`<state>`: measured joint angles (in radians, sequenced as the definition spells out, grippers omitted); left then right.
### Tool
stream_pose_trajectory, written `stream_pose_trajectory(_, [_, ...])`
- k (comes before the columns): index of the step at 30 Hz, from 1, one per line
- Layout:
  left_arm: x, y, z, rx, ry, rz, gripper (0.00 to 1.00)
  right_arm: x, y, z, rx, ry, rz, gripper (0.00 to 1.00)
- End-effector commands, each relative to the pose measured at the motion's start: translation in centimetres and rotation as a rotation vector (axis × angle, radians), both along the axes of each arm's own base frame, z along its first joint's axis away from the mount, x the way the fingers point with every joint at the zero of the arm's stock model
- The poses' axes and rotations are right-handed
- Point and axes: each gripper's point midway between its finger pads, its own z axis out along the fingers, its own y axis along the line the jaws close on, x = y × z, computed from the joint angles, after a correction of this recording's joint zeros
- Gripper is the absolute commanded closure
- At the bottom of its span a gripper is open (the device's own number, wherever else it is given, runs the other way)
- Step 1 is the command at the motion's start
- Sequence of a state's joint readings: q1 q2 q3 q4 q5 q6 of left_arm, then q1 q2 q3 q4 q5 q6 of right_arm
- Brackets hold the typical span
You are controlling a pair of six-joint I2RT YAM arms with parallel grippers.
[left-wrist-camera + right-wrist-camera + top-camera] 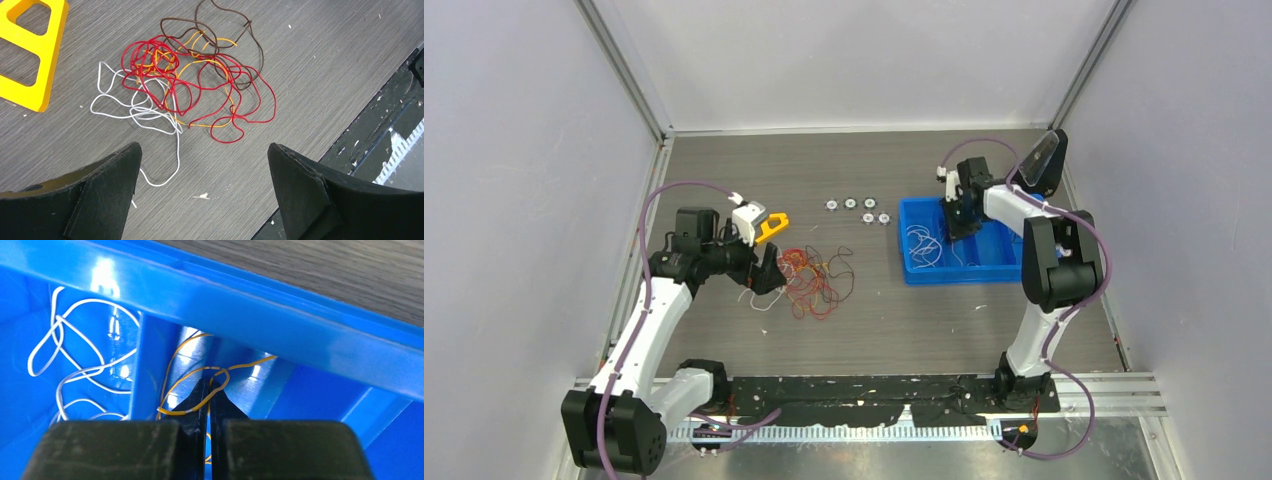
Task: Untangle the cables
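Top external: high, behind arm bases, looks down and forward; whole tabletop [874,335] in frame, far.
Left wrist: near, tilted down past left gripper [204,145] onto cables [190,85]; same patch sits centre-left in top view.
Right wrist: very near, past right gripper [210,387] into blue bin [300,325]; bin at right in top view.

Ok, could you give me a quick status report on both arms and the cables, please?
Left gripper open, aimed at cable tangle. Right gripper shut on orange wire in blue bin. Yellow block beside tangle, apart.
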<state>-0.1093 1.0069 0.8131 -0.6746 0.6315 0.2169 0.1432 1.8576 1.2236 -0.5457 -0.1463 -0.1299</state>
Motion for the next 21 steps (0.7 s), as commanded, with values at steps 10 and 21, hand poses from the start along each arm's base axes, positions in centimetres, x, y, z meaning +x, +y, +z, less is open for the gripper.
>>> stream_pose_trajectory(10, [1.1, 0.4, 0.7, 0.024, -0.045, 0.030, 0.00, -1.0, -0.3, 9.1, -0.050, -0.137, 0.047, 0.49])
stream_pose_trajectory(21, [2.0, 0.3, -0.6, 0.023, 0.003, 0.041, 0.01, -1.9, -1.4, 13.6, -0.094, -0.218, 0.072, 0.20])
